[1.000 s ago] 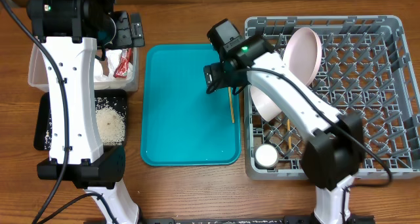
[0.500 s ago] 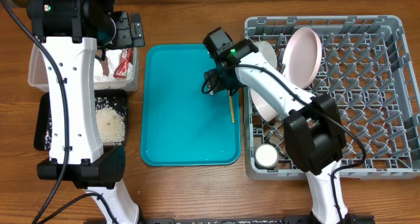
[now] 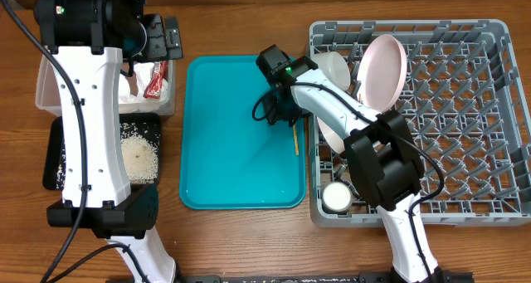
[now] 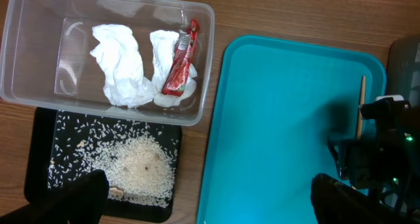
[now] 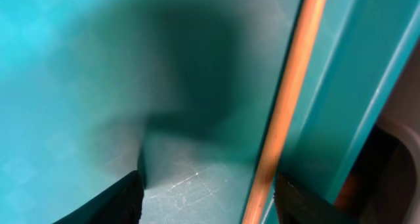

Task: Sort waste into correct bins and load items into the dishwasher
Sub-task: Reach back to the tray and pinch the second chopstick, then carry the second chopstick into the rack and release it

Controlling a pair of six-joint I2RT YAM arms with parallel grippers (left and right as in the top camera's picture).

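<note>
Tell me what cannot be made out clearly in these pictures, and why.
Right wrist: the edges cut off both ends of the chopstick; only tips of the right gripper fingers show.
Overhead: the right arm hides those fingers, so contact with the chopstick is unclear.
Overhead: the left arm hides much of the clear tub.
Left wrist: the left gripper fingers are blurred, cut off below.

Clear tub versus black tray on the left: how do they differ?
The clear tub is see-through and deep; the black tray is opaque and shallow. The tub holds napkins and a red wrapper; the tray holds rice grains. Both are rectangular.
</note>
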